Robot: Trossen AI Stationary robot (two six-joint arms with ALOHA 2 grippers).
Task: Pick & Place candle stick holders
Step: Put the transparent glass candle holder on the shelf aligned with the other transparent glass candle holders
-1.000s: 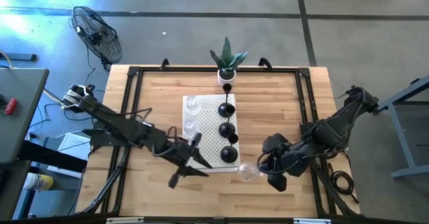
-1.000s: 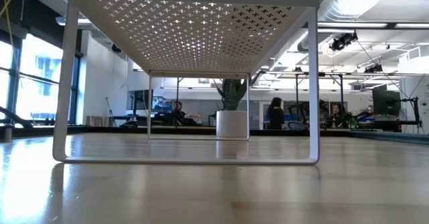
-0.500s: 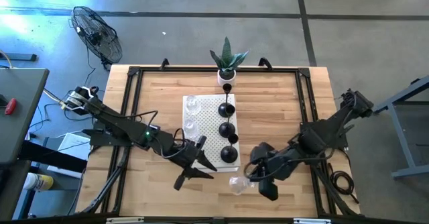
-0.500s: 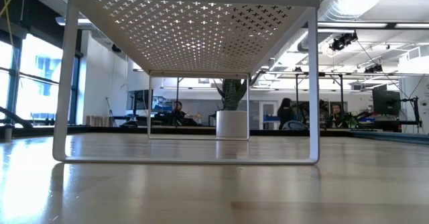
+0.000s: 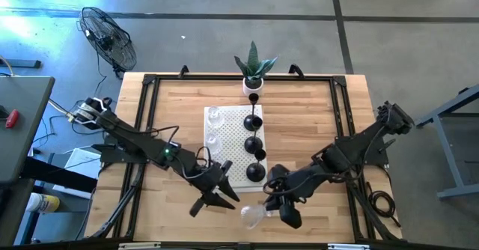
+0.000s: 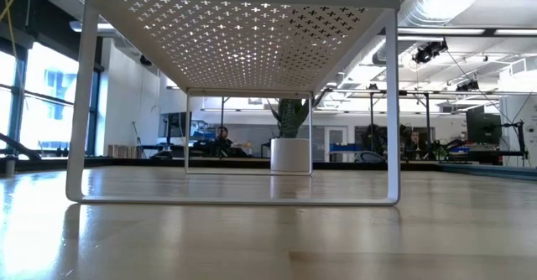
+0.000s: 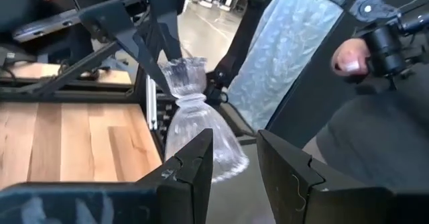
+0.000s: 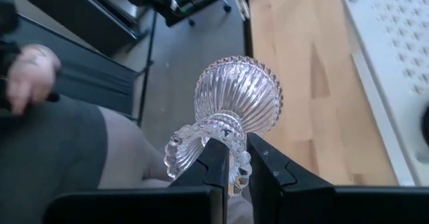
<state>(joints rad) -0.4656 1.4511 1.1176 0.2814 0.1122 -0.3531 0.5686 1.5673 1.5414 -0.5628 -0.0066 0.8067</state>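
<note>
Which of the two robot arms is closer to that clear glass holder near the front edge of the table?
The right. The right gripper has its jaws clamped on the glass holder by the rim of its smaller end. The left gripper sits apart beside it, jaws open, toward the table's left.

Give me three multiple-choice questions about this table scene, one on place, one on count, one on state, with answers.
1. Where is the ribbed clear glass holder?
A. On the white perforated stand
B. In the right gripper, near the table's front edge
C. Beside the potted plant

2. How many black domed holders stand on the stand?
A. Two
B. Four
C. Six

3. How are the left gripper fingers?
A. Apart, holding nothing
B. Clamped on glass
C. Hidden

Answers: 1 B, fingers pinch its rim; 2 B, four in a row; 3 A, gap visible.
</note>
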